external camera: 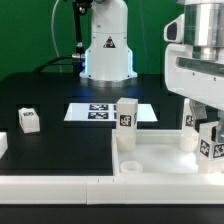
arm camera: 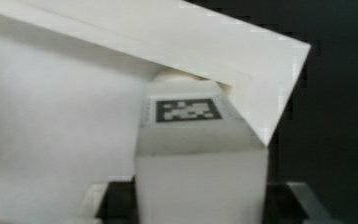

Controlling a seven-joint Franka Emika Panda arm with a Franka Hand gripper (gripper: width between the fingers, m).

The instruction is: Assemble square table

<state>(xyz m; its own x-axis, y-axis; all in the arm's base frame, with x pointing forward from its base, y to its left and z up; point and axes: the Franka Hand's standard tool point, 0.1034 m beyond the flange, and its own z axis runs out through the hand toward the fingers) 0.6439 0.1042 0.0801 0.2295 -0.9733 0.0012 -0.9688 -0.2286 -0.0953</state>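
**Leg going onto the panel's right side**

The end effector [external camera: 208, 128] is hanging low at the exterior view's right, clenching one tagged leg [arm camera: 197, 150] upright over the square panel [external camera: 160, 158]. In the wrist view, that leg is sitting between the fingers against the panel's white rim. Another leg [external camera: 126, 121] is standing upright at the panel's far left corner. Two more legs [external camera: 28, 120] are lying on the dark counter [external camera: 60, 150] to the left, well apart from the panel. The marker board [external camera: 100, 112] is lying flat farther back.
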